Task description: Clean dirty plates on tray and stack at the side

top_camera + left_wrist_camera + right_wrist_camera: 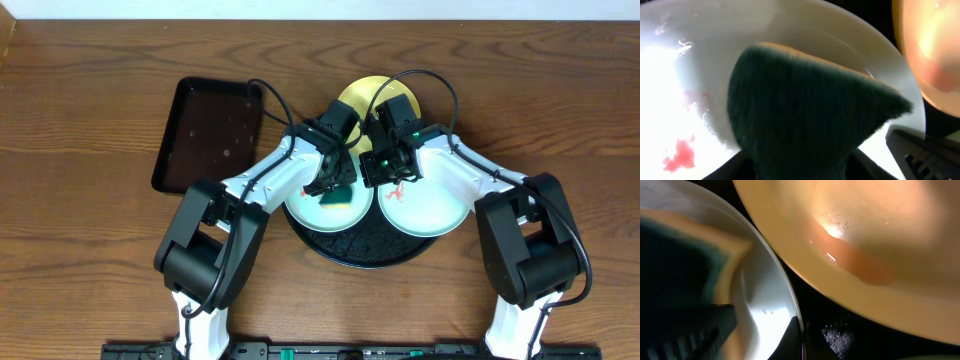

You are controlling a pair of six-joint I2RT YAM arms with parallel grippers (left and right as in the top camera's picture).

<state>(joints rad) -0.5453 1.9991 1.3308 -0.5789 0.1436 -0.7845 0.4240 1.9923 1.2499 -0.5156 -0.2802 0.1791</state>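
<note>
Crowding the tray (366, 252), plates (432, 208) lie rim beside rim; sponge (805, 115) on one.

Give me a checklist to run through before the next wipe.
1. Sponge resting on the left mint plate: ok.
2. Left gripper holding the sponge: cannot tell.
3. Right gripper jaws shut: ok.
4. Left mint plate clean: not ok, red smears.
5. Yellow plate clean: not ok, orange smear.
6. Right mint plate and the others on the tray: ok.
</note>
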